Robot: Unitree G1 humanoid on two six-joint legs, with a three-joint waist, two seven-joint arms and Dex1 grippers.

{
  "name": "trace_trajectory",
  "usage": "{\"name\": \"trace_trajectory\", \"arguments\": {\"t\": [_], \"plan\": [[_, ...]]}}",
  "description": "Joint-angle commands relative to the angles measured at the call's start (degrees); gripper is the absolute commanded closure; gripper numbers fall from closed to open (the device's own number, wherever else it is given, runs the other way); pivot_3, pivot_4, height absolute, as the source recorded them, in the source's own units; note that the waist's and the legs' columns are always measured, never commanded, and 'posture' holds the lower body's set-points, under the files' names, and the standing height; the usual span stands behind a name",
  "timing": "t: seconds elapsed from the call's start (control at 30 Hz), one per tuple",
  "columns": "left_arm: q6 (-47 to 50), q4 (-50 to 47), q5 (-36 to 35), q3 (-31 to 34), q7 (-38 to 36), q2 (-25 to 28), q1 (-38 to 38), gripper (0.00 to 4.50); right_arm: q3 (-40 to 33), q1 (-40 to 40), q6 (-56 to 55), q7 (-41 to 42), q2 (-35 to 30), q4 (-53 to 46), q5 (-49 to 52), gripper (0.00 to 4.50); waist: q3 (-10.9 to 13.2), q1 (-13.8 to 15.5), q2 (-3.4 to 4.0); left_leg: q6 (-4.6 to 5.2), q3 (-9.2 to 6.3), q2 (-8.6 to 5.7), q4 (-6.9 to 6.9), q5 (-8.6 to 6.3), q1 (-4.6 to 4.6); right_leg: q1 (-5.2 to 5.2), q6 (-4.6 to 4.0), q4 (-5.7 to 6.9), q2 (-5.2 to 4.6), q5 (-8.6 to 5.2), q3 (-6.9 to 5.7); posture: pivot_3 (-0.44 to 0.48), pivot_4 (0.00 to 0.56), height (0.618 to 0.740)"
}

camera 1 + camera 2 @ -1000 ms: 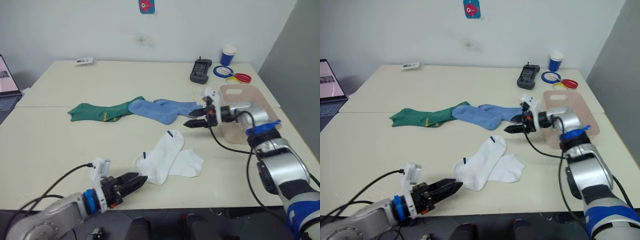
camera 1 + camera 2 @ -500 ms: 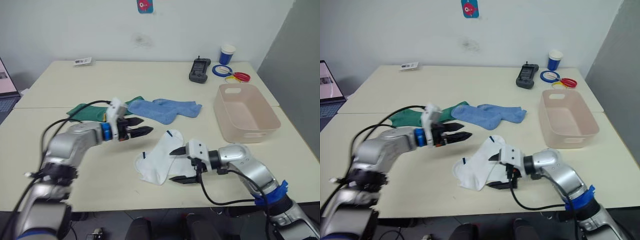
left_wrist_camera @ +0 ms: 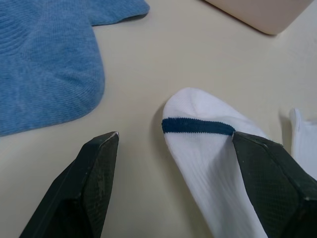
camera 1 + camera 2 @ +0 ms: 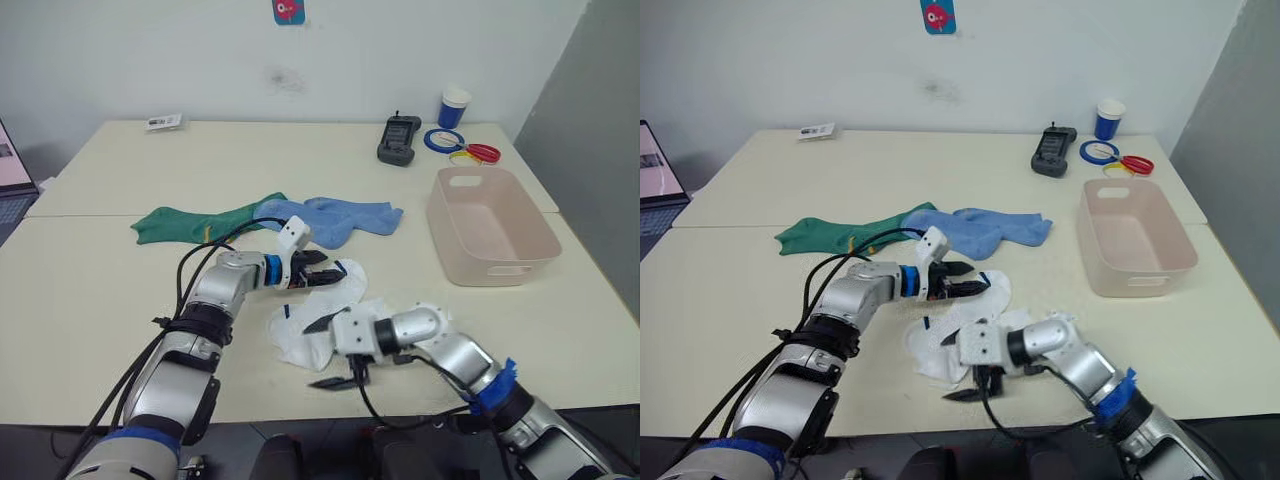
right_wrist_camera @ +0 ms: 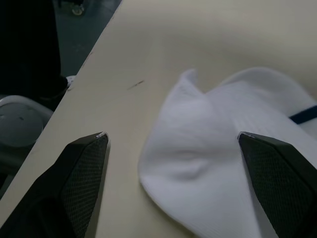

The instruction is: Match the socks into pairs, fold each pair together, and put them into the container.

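Beside the container (image 4: 492, 226), toward the robot's left, two white socks (image 4: 315, 320) lie overlapped on the worktop (image 4: 120, 300); both grippers' jaws gape wide around them, left gripper (image 4: 322, 278) at the banded cuff, right gripper (image 4: 327, 352) at the near edge. Soft, limp, light; pinching a cuff edge should work best.

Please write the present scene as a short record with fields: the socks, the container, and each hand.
white socks: two, overlapping, near the table's front edge
light blue socks: behind the white ones, touching the green
dark green socks: furthest left
container: empty, at the right
left hand: open, at a white sock's dark-striped end
right hand: open, around the white socks' near edge
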Motion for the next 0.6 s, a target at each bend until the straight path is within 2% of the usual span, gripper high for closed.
{"name": "trace_trajectory", "arguments": {"t": [0.03, 0.07, 0.17, 0.43, 0.5, 0.53, 0.6], "plan": [[-1.3, 0.43, 1.97, 0.0, -1.1, -0.96, -1.43, 0.9, 1.42, -1.02, -4.84, 0.8, -0.02, 1.47, -2.36, 0.0, 0.0, 0.0, 0.0, 0.0, 0.0, 0.0, 0.01, 0.0, 0.02, 0.03, 0.0, 0.01, -0.01, 0.0, -0.01, 0.0, 0.15, 0.74], [-1.65, 0.62, 2.68, -0.34, -1.31, -1.09, -1.4, 1.09, 1.64, -1.11, -5.57, 0.73, 0.05, 2.0, -2.95, 0.0, 0.0, 0.0, 0.0, 0.0, -0.01, 0.0, 0.01, 0.0, 0.03, 0.04, 0.0, 0.01, -0.01, 0.0, -0.01, 0.0, 0.15, 0.74], [-2.04, 1.17, 3.97, -0.23, -1.47, -1.61, -1.26, 1.88, 1.06, -1.26, -6.32, 0.25, 0.21, 3.25, -3.66, 0.6, -0.01, 0.01, -0.01, 0.0, -0.06, 0.01, 0.01, 0.0, 0.09, 0.1, 0.0, 0.04, -0.01, 0.0, -0.06, 0.0, 0.15, 0.74], [-1.59, 0.14, 4.21, 1.81, -1.26, -2.14, -0.32, 4.49, -1.79, 0.16, -4.22, 0.5, -1.59, -0.72, -1.4, 3.5, -0.01, 0.02, -0.01, -0.01, -0.06, 0.01, 0.02, 0.01, 0.09, 0.1, 0.0, 0.06, -0.02, 0.01, -0.04, 0.0, 0.15, 0.74], [-1.31, -0.32, 3.91, 2.39, -1.14, -2.13, -0.02, 4.5, -2.41, 0.53, -3.83, 0.82, -2.48, -2.17, -1.07, 4.26, -0.01, 0.02, -0.01, -0.01, -0.06, 0.01, 0.02, 0.01, 0.09, 0.1, 0.0, 0.06, -0.03, 0.01, -0.05, 0.0, 0.15, 0.74], [-1.17, -0.59, 3.75, 2.8, -0.89, -2.11, 0.15, 4.5, -2.76, 0.79, -3.2, 1.13, -2.96, -3.16, -0.65, 4.46, -0.01, 0.01, -0.01, -0.01, -0.06, 0.01, 0.02, 0.01, 0.09, 0.1, 0.0, 0.06, -0.03, 0.01, -0.05, 0.0, 0.15, 0.74], [-0.87, -1.3, 3.46, 3.46, -0.64, -1.92, 0.5, 4.5, -3.3, 1.32, -2.12, 1.81, -3.87, -5.03, 0.05, 4.46, -0.01, -0.03, -0.01, -0.01, -0.06, 0.01, 0.02, 0.01, 0.1, 0.1, 0.0, 0.06, -0.03, 0.01, -0.05, 0.0, 0.15, 0.74]]}}
